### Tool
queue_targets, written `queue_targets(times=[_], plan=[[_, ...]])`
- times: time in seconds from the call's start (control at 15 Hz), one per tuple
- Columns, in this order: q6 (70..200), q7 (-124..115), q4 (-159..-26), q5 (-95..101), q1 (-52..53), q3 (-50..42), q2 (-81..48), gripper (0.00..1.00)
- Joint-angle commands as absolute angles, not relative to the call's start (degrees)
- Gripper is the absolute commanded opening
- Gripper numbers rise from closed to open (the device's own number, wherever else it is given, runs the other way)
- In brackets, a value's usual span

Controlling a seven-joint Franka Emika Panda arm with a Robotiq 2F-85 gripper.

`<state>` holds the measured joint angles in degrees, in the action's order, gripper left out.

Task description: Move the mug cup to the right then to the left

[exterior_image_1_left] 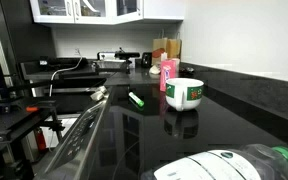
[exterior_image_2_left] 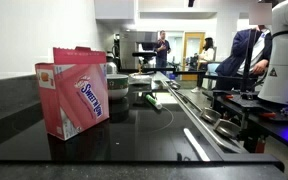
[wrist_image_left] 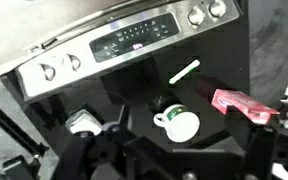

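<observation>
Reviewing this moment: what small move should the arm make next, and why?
Likely lower the claw toward the mug cup. The wrist view shows it standing free on the black counter, ungrasped; the pink container stands near it, so a careful descent seems wise.

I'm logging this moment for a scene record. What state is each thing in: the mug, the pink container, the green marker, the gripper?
mug cup: upright on the counter, looks empty, not gripped.
pink container: standing upright.
green marker: lying flat on the counter.
gripper: fingers open, above the mug cup, holding nothing.
</observation>
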<state>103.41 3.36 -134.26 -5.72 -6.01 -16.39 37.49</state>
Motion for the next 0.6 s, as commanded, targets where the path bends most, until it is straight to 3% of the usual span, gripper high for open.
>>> queue_targets(times=[0.0, 0.33, 0.53], plan=[[103.2, 4.2, -134.1, -6.6, -7.7, -15.1, 37.1, 1.00], [103.2, 4.2, -134.1, -6.6, -7.7, -15.1, 37.1, 1.00], [110.1, -5.5, -133.8, -9.3, -9.1, -12.3, 33.0, 1.00]])
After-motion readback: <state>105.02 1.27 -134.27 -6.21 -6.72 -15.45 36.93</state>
